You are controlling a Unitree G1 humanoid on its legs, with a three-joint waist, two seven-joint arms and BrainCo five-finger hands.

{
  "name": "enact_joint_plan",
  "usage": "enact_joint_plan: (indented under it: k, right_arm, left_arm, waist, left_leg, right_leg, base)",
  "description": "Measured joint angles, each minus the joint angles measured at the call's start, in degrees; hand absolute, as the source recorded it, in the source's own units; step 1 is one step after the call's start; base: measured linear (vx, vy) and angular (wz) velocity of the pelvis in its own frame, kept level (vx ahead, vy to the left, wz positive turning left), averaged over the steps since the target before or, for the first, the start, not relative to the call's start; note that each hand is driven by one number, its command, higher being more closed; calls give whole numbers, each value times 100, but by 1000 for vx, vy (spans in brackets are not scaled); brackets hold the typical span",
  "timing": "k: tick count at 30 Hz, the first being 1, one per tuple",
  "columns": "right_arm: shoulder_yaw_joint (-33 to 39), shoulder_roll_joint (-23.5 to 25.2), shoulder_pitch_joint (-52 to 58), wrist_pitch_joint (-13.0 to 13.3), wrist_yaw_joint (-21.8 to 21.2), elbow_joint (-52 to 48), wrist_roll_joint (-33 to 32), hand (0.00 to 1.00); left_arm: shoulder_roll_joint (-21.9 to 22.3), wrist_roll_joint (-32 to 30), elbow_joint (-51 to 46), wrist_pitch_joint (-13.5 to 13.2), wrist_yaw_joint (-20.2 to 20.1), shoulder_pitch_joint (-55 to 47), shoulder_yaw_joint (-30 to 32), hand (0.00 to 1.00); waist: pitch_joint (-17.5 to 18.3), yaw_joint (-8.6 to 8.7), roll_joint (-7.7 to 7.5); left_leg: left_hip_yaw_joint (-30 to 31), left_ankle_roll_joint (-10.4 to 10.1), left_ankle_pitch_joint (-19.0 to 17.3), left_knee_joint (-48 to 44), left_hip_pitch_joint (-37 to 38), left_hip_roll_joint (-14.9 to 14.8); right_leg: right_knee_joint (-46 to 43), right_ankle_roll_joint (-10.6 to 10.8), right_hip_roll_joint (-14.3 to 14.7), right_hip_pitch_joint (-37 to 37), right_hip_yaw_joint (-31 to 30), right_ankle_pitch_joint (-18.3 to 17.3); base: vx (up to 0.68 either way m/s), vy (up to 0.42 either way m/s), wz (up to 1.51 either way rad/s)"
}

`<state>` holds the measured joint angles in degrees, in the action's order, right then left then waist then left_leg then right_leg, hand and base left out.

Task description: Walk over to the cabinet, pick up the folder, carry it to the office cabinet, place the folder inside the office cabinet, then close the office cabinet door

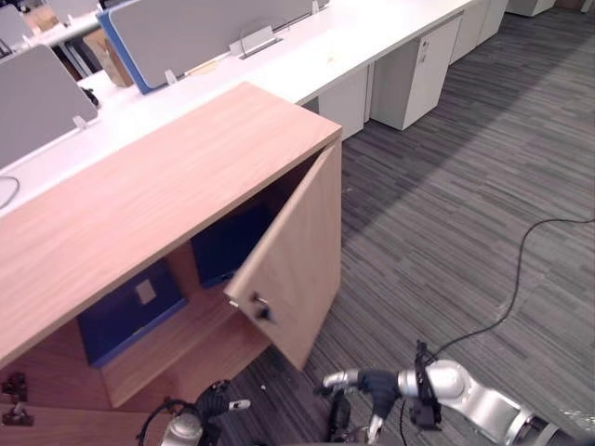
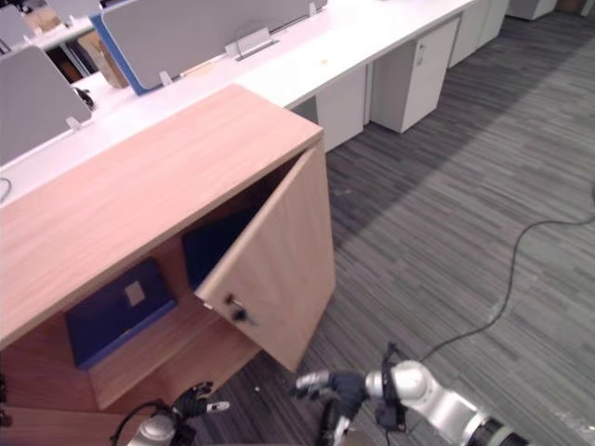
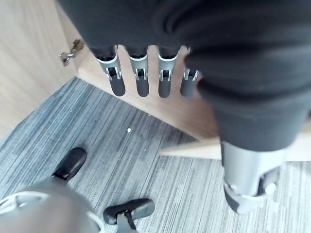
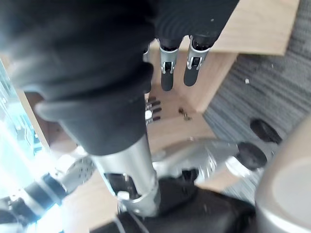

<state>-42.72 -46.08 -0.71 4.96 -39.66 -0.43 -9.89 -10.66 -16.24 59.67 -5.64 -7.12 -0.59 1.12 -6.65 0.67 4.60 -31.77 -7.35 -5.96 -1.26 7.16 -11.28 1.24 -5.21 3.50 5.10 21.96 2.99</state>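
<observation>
The right hand [image 1: 364,381] hangs low with its fingers [image 4: 194,73] spread straight and nothing in them. The left hand [image 1: 216,400] is beside it, fingers [image 3: 141,85] likewise apart and empty.

Just ahead of the right hand and a little above it stands the door [image 1: 293,260], swung about halfway out, its outer face turned toward that hand. A small lock [image 1: 261,308] sits near the free edge.

Closing looks like the step left. I'd lay the flat fingers on the outer face close to the lock, far from the hinge side, then push in one steady sweep until the door meets the cabinet [image 1: 158,186]. The left hand sits low before the opening, so it should draw back out of the door's swing.

Past the door, inside the cabinet, a blue folder [image 1: 125,316] stands ahead of the left hand. A second dark blue one [image 1: 228,246] is deeper in, though in that shade I can't be sure it is a folder. Neither seems to jut into the door's path.

Beyond are grey carpet [image 1: 446,214], a long white desk [image 1: 316,56] with grey screens [image 1: 186,32], and a white pedestal [image 1: 414,74].
</observation>
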Motion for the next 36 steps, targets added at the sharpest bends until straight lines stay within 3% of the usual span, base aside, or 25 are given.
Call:
enact_joint_plan:
  k: [4,11,15,18,20,21,22,26,30,32,34,36]
  right_arm:
    - [35,450,19,3,164,0,9,0]
    - [39,1077,187,8,380,44,9,0]
    - [107,1553,387,44,428,630,211,0]
    - [632,2042,608,96,722,1435,317,0]
    - [1324,2407,800,129,964,2072,531,0]
    - [1843,2667,893,135,1334,2504,1000,0]
    - [2405,2940,900,126,1691,3029,1352,0]
    - [3842,3401,756,1,2577,4544,1816,0]
    - [5253,3694,461,-258,3365,6065,1608,0]
    - [5624,3768,430,-327,3537,6449,1282,0]
    - [6045,3889,415,-346,3625,6599,842,0]
    - [6402,4027,461,-364,3693,6598,540,0]
  left_arm:
    - [6,-5,-3,4,3,-4,2,0]
    - [38,-1,-11,26,82,22,108,0]
    - [56,1,-12,37,119,16,309,0]
    - [101,66,-14,53,245,84,345,0]
    - [209,94,-13,78,293,34,338,0]
    - [304,128,-12,89,316,-43,329,0]
    - [369,209,-14,94,339,-60,323,0]
    - [464,339,-12,114,426,-62,317,0]
    - [554,634,2,178,623,-84,309,0]
    - [644,776,82,179,684,-72,303,0]
    - [701,863,128,178,715,-63,220,0]
    - [674,966,124,173,763,-66,113,0]
  waist:
    - [103,-10,-316]
    - [161,-78,-373]
    - [189,-194,-398]
    - [170,-254,-398]
    - [168,-276,-403]
    - [190,-260,-393]
    - [190,-211,-382]
    - [190,-155,-381]
    - [182,-158,-364]
    - [184,-137,-363]
    - [124,-111,-356]
    - [66,-22,-393]
  left_leg:
    - [55,3,1,-141,-3,-66]
    - [101,-8,10,-488,-31,-180]
    - [134,-20,59,-713,-162,-304]
    - [249,286,-254,-1879,-890,-699]
    - [-342,585,-440,-2321,-1017,-956]
    - [-810,697,-504,-2405,-978,-1099]
    - [-1175,681,-493,-2328,-909,-1126]
    - [-1176,388,-34,-1570,-816,-662]
    - [-961,333,141,-965,-508,-115]
    - [-815,402,73,-954,-500,39]
    - [-628,462,1,-987,-500,165]
    - [-218,517,-30,-992,-491,297]
  right_leg:
    - [98,18,67,-63,-10,9]
    - [144,19,38,-246,147,11]
    - [141,17,-9,-297,342,9]
    - [135,-14,-30,-226,724,-14]
    - [129,-13,-104,-248,988,-15]
    - [135,-6,-189,-249,1140,-10]
    - [135,25,-318,-249,1346,10]
    - [74,270,-712,-306,1812,129]
    - [-943,503,-1413,-226,1998,-201]
    - [-1644,576,-1809,-89,1965,-383]
    - [-2729,549,-2218,290,1363,-426]
    - [-3274,543,-2382,379,683,-425]
  base:
    - [29,-27,-14]
    - [9,11,5]
    - [33,27,28]
    - [-8,-10,59]
    - [7,15,72]
    - [62,74,82]
    - [65,93,89]
    - [70,142,81]
    - [122,202,36]
    - [149,246,46]
    - [78,226,51]
    - [46,175,102]
